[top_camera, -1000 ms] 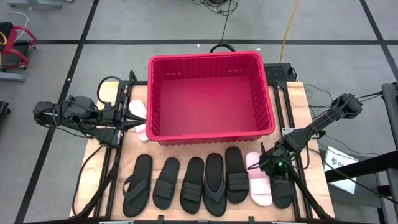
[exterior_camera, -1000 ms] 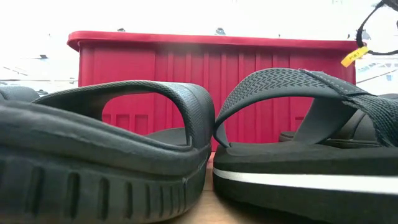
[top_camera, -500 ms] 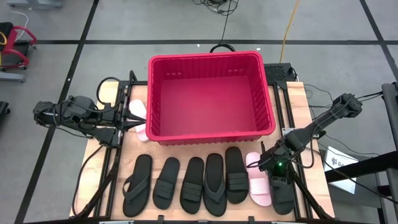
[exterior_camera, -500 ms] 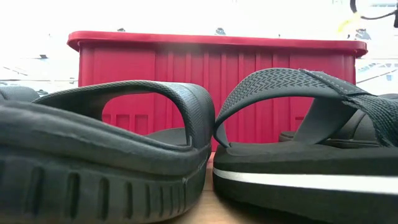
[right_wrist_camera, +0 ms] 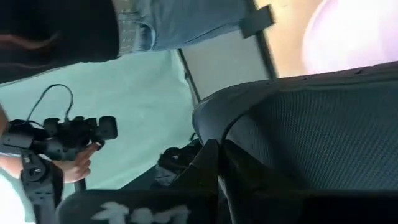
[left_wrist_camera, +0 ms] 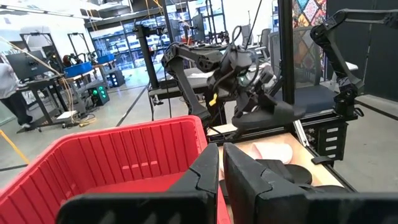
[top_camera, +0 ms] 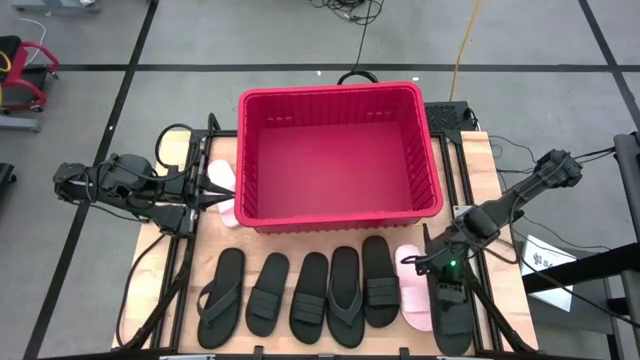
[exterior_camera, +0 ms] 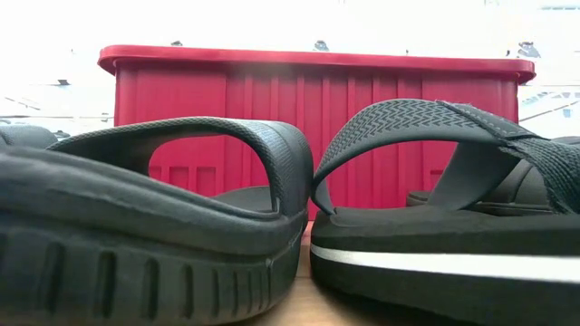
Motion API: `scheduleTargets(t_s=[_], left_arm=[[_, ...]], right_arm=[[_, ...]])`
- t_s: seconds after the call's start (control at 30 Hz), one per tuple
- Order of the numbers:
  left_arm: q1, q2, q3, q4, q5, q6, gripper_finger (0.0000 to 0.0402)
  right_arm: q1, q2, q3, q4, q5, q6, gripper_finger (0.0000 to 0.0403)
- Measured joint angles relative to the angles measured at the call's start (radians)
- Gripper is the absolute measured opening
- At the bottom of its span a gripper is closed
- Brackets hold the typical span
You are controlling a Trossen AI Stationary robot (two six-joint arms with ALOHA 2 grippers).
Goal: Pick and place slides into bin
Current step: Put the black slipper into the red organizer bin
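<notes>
My right gripper (top_camera: pixel 438 270) is shut on a black slide (top_camera: pixel 452 315) at the table's near right. Beside it lies a pale pink slide (top_camera: pixel 413 290), at the right end of a row of black slides (top_camera: pixel 310 292) along the near edge. The red bin (top_camera: pixel 340 92) stands at the far middle with its floor bare. Left of the bin, my left gripper (top_camera: pixel 215 190) hangs shut and level near another pink slide (top_camera: pixel 222 176). From the left wrist view the held slide (left_wrist_camera: pixel 277 113) shows in the air. My right gripper pinches the black slide's wide strap at its edge (right_wrist_camera: pixel 233 124) between its two fingers. The fingers slant down from the table's far right side. The slide is lifted clear of the table, and its long end (top_camera: pixel 452 345) reaches toward the near edge.
Two black slides (exterior_camera: pixel 145 217) (exterior_camera: pixel 453 217) fill the low view, with the bin's slotted wall (exterior_camera: pixel 308 100) behind them. A person's hand (right_wrist_camera: pixel 81 155) holding a dark device shows in the room beyond the table. Bare wood (top_camera: pixel 470 160) lies right of the bin.
My right gripper has risen, rolling its wrist, with the black slide still held. The slide has come up clear of the table beside the pink slide, and its long end now reaches farther toward the near edge.
</notes>
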Motion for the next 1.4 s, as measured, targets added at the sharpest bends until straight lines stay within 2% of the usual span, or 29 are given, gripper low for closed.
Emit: scheduleTargets(t_s=[0.33,0.6,0.77,0.97,1.4], left_arm=[[0.0,0.0,0.0,0.0,0.0,0.049,0.0026],[0.0,0.0,0.0,0.0,0.0,0.05,0.0026],[0.0,0.0,0.0,-0.03,0.0,0.05,0.0026],[0.0,0.0,0.0,-0.054,-0.004,0.046,0.0026],[0.0,0.0,0.0,-0.053,-0.018,0.043,0.0026]], right_arm=[[0.026,0.0,0.141,-0.023,0.017,0.098,0.0],[0.018,0.0,0.251,-0.092,0.219,0.03,0.0],[-0.016,0.0,0.283,-0.112,0.366,-0.099,0.0],[-0.101,-0.003,0.302,-0.111,0.452,-0.297,0.0],[-0.366,-0.041,0.367,-0.103,0.456,-0.728,0.0]])
